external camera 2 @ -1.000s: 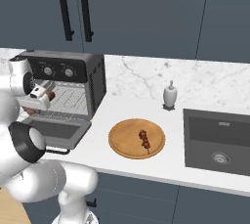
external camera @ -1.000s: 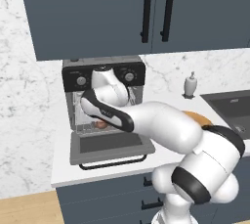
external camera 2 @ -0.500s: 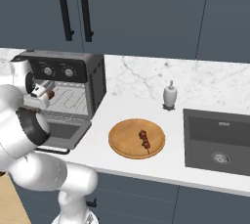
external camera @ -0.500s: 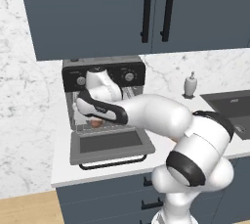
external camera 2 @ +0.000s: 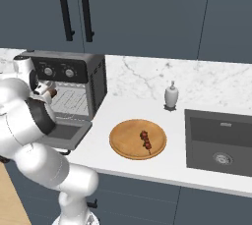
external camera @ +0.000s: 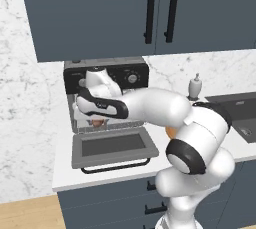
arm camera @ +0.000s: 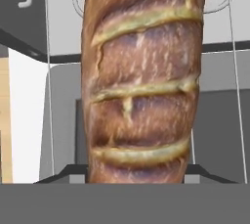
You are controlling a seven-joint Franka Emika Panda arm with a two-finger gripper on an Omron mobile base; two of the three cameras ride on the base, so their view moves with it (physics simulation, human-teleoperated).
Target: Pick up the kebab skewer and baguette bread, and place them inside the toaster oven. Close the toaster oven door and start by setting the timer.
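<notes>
**A:** So where was your gripper (external camera: 98, 121) at that point? From the left base view I could only see the hand parked in the mouth of the toaster oven (external camera: 106, 95), just above the dropped toaster oven door (external camera: 112, 147).

**B:** You had it clamped on the baguette bread (arm camera: 142, 76). In the hand view the loaf ran straight up the middle, starting right at the gripper, with the rack wires and the grey oven wall behind it. So its long axis pointed out along the hand, into the cavity rather than across it.

**A:** Was it resting on the rack?

**B:** Couldn't tell whether it touched the wires. My guess is you only needed to ease it a bit deeper and let go.

**A:** And the other piece?

**B:** The kebab skewer (external camera 2: 146, 140) lay on the round wooden plate (external camera 2: 123, 137), well off to the right of the oven on the counter (external camera 2: 162, 162), short of the soap bottle (external camera 2: 171, 95) and sink (external camera 2: 219, 142). You'd swing right for it afterwards.
</notes>
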